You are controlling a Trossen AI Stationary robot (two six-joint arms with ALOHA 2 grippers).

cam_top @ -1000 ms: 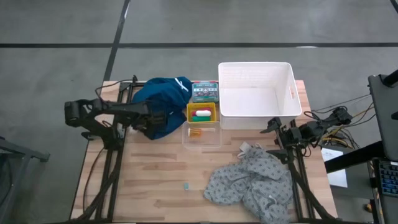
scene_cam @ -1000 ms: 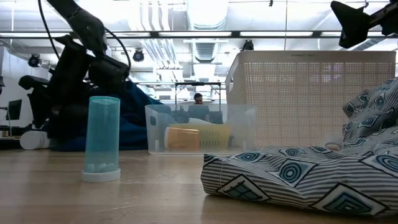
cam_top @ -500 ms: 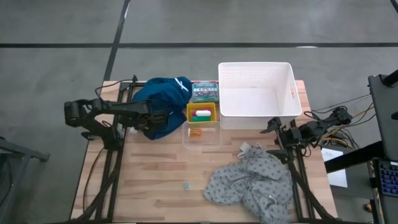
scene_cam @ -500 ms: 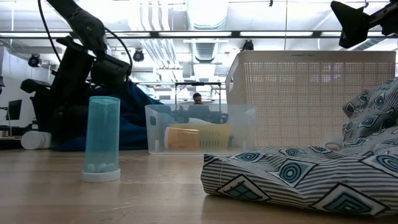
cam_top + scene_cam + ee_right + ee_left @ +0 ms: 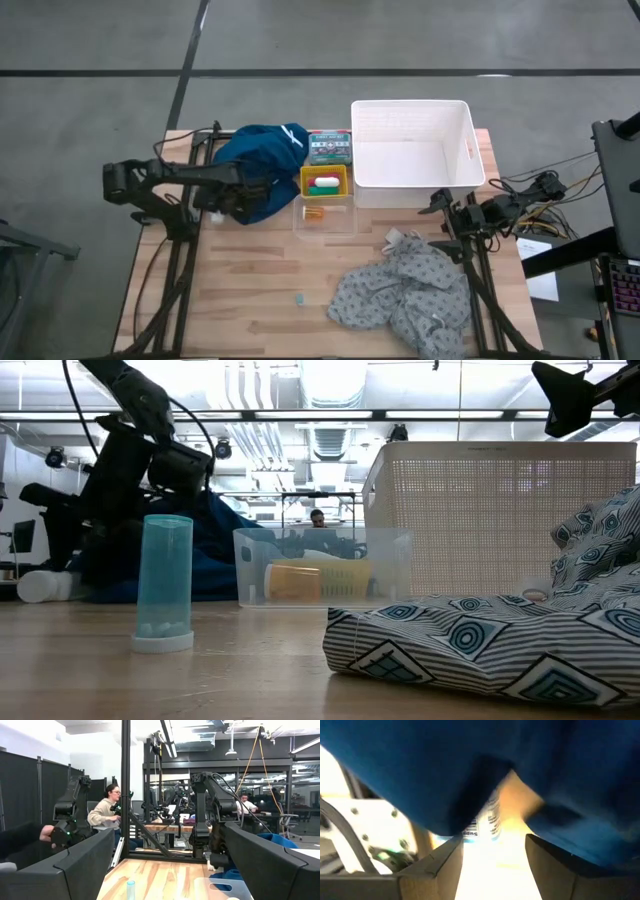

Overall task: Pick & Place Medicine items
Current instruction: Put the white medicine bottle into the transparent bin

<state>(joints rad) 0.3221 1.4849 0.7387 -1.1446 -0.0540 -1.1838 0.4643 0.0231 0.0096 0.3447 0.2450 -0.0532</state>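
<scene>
The left pincer [image 5: 228,197], at nine o'clock, is clamped on a white-and-blue bottle [image 5: 487,817] under the blue cloth [image 5: 262,160]; it should be drawn out slowly. The right pincer [image 5: 440,201] is spread wide.

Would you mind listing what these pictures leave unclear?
- Left wrist view: the dark blue cloth covers most of the white-and-blue bottle.
- High view: the small pieces in the yellow bin are too small to identify.
</scene>
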